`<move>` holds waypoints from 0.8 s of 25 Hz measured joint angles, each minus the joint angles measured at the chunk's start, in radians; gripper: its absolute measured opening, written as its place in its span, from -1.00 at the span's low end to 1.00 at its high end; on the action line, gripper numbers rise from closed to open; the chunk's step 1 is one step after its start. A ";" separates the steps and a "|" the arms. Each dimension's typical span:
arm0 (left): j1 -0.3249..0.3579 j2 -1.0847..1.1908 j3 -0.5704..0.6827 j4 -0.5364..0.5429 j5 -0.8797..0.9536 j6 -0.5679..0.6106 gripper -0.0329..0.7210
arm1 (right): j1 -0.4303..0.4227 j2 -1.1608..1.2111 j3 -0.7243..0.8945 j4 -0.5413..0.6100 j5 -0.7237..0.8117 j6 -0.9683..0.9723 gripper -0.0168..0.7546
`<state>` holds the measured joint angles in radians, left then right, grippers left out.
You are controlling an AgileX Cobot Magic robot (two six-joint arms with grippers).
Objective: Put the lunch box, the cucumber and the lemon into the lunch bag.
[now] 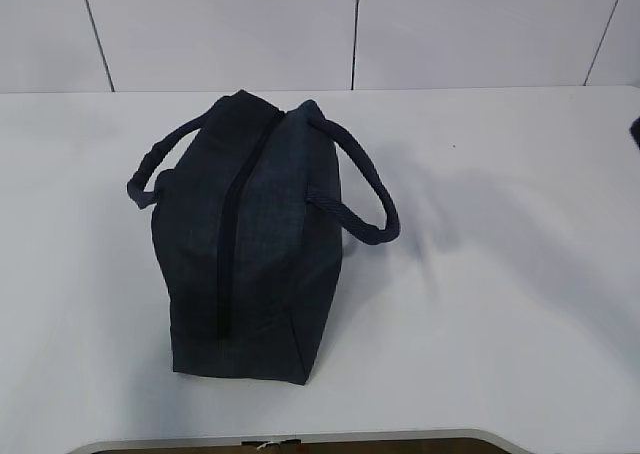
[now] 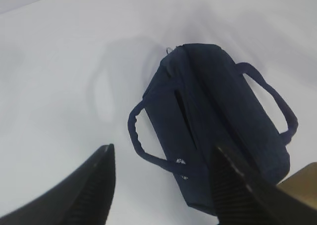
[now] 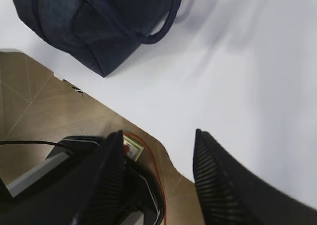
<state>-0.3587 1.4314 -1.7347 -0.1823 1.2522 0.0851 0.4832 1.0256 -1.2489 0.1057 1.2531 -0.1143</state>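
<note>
lunch bag [image 1: 250,244] is sitting zipped on the white worktop [image 1: 500,274], both grippers hanging above it with jaws spread, left gripper [image 2: 163,185] closer, right gripper [image 3: 158,180] well apart.

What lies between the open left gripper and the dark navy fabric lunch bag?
Only bare white table. In the left wrist view, the left gripper hangs above the dark navy fabric lunch bag, nothing between.

Only the lunch bag [image 1: 250,244] interrupts the table [image 1: 500,274] surface.
</note>
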 joint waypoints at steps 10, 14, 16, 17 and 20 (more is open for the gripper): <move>0.000 -0.326 0.301 0.002 0.005 0.000 0.03 | 0.000 -0.193 0.103 0.000 0.005 0.000 0.01; 0.000 -0.449 0.386 0.002 0.006 0.000 -0.10 | 0.000 -0.289 0.209 0.000 0.007 0.000 0.01; 0.000 -0.506 0.420 0.002 0.006 0.000 -0.12 | 0.000 -0.346 0.254 0.000 0.007 0.000 0.01; 0.000 -0.537 0.437 0.000 0.007 0.000 -0.12 | 0.000 -0.370 0.276 0.000 0.009 0.000 0.01; 0.000 -0.628 0.482 -0.001 0.007 0.000 -0.15 | 0.000 -0.450 0.330 0.000 0.010 0.000 0.01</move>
<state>-0.3587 0.8033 -1.2523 -0.1834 1.2591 0.0851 0.4832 0.5752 -0.9191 0.1057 1.2635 -0.1143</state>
